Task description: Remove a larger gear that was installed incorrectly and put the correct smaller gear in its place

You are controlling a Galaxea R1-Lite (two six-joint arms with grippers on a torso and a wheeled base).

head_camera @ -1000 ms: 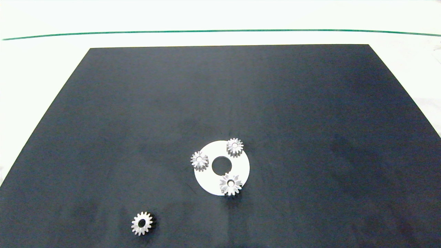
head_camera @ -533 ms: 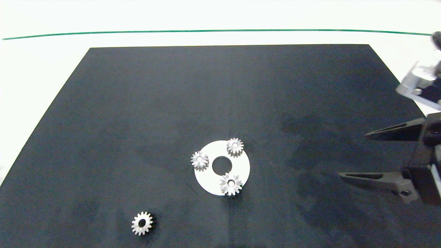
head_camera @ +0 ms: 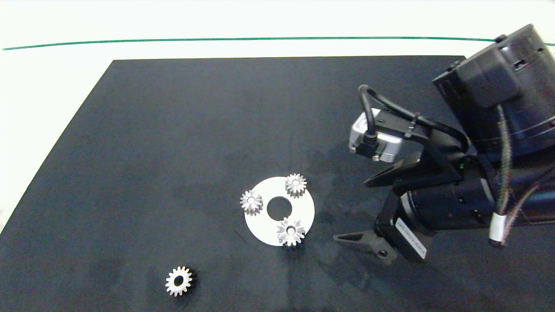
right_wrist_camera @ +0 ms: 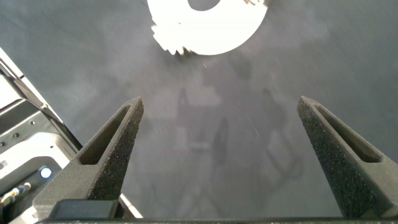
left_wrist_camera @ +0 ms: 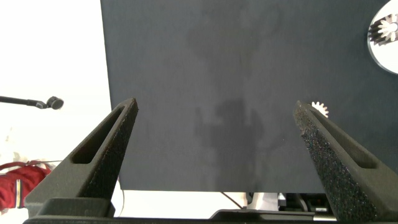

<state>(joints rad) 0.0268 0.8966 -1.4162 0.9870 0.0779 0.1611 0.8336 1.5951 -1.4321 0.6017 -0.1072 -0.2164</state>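
Since half a second ago the right end effector [head_camera: 353, 211] has swung in from the right edge toward the middle of the mat [head_camera: 173, 143], its two fingers spread wide with nothing between them. Just ahead of its fingertips lies the white disc [head_camera: 260, 225], carrying three gears; the larger gear [head_camera: 290, 232] sits on the disc's edge nearest the end effector, close to the lower fingertip but not touching it. Farther off, well beyond the disc, the smaller gear [head_camera: 178, 281] lies flat on the mat by itself. A white label on the wrist cannot be read. The left end effector [left_wrist_camera: 214, 134] hangs open off the mat's edge, with the smaller gear [left_wrist_camera: 319, 109] ahead of it.
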